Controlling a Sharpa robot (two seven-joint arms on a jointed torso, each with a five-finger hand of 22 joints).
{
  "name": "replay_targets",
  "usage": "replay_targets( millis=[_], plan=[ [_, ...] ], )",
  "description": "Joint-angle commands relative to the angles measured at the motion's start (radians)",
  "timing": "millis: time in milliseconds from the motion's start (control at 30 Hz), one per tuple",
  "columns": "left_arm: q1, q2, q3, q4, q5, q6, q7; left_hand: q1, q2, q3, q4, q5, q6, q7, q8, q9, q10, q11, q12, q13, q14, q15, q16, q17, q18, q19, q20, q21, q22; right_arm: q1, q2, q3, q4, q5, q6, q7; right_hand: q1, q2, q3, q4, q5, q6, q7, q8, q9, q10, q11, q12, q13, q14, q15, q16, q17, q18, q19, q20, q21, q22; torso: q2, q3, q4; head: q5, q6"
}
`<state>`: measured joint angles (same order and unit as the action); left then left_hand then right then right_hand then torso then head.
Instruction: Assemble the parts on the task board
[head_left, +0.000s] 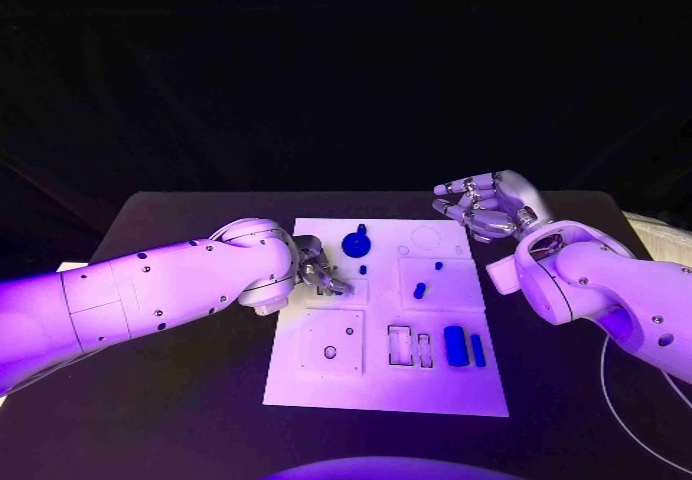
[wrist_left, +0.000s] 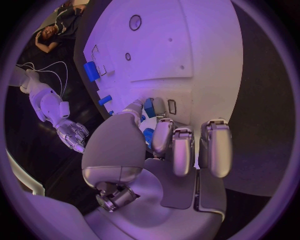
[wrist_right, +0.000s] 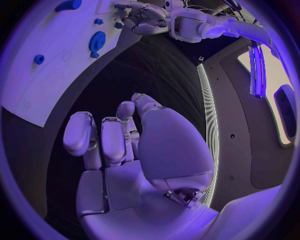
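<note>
Nearest in the head view, the lower part of the board (head_left: 382, 385) carries a square plate (head_left: 332, 341) with a round hole at lower left, two narrow slots (head_left: 410, 345) beside it, and a blue block (head_left: 456, 345) with a thin blue bar (head_left: 477, 349) just to its right. Above these, near mid-frame, a small blue peg (head_left: 420, 291) lies tilted on the board.

At the board's left edge the left hand (head_left: 319, 274) is held above it, fingers curled downward. In the left wrist view its thumb and fingertips (wrist_left: 164, 136) close around a small blue part (wrist_left: 149, 108) against the white surface; whether the part is truly pinched or only touched cannot be told.

Farther up the board a blue gear (head_left: 356, 241) sits with a small blue stud (head_left: 362, 268) just below it.

Farthest, at upper right of the frame, the right hand (head_left: 485, 207) hovers off the board's far right corner, fingers curled inward and holding nothing.
</note>
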<state>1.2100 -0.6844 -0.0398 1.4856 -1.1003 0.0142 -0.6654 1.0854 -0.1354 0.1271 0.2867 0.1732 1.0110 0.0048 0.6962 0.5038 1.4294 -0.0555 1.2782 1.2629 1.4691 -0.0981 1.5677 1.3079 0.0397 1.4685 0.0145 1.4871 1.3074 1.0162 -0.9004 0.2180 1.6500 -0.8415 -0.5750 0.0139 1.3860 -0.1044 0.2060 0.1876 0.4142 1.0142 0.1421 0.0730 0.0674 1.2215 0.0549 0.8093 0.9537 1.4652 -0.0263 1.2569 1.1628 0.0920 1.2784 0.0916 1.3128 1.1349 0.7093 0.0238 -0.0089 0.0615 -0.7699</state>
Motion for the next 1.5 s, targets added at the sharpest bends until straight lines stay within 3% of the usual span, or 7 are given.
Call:
replay_targets(
  millis=[33, 567, 1500],
  plan=[
    [0.001, 0.0, 0.001, 0.003, 0.01, -0.004, 0.001, 0.001, 0.01, -0.006, -0.003, 0.002, 0.002, 0.002, 0.006, -0.001, 0.003, -0.001, 0.003, 0.001, 0.102, -0.007, 0.003, 0.263, -0.016, 0.061, -0.008, 0.005, 0.185, -0.001, 0.001, 0.0, 0.0, -0.003, 0.01, 0.009, -0.013, -0.001, 0.003, 0.004, -0.005, -0.007, 0.003, 0.0, 0.0, -0.007, -0.002, -0.003, -0.001, 0.02, 0.005, -0.005, -0.001, 0.007, -0.007, -0.003, -0.007, -0.001, 0.001, -0.0003, -0.0005, 0.0, 0.0],
    [0.002, 0.003, 0.002, -0.014, 0.043, -0.015, 0.004, 0.007, 0.024, -0.014, 0.0, 0.005, 0.001, 0.002, 0.008, -0.003, 0.003, -0.001, 0.003, 0.0, 0.102, -0.007, 0.003, 0.263, -0.015, 0.059, -0.008, 0.002, 0.183, -0.005, 0.003, -0.001, -0.002, -0.003, 0.011, 0.008, -0.013, -0.001, 0.004, 0.003, -0.005, -0.007, 0.003, 0.0, 0.0, -0.006, -0.002, -0.003, 0.0, 0.02, 0.005, -0.005, -0.001, 0.007, -0.007, -0.003, -0.007, -0.001, 0.001, 0.0, -0.0007, 0.0, 0.001],
    [0.003, 0.015, 0.002, -0.038, 0.065, -0.022, 0.004, 0.003, 0.025, -0.023, 0.002, 0.004, -0.002, 0.003, 0.008, -0.005, 0.001, 0.0, 0.0, -0.003, 0.102, -0.007, 0.003, 0.263, -0.014, 0.057, -0.008, -0.002, 0.178, -0.006, 0.004, -0.002, -0.004, -0.003, 0.012, 0.007, -0.01, -0.003, 0.005, 0.0, -0.003, -0.008, 0.003, 0.0, 0.0, -0.008, -0.003, -0.003, -0.002, 0.02, 0.005, -0.006, -0.001, 0.007, -0.008, -0.003, -0.008, -0.002, 0.001, 0.0004, -0.0004, -0.003, 0.001]
  ],
)
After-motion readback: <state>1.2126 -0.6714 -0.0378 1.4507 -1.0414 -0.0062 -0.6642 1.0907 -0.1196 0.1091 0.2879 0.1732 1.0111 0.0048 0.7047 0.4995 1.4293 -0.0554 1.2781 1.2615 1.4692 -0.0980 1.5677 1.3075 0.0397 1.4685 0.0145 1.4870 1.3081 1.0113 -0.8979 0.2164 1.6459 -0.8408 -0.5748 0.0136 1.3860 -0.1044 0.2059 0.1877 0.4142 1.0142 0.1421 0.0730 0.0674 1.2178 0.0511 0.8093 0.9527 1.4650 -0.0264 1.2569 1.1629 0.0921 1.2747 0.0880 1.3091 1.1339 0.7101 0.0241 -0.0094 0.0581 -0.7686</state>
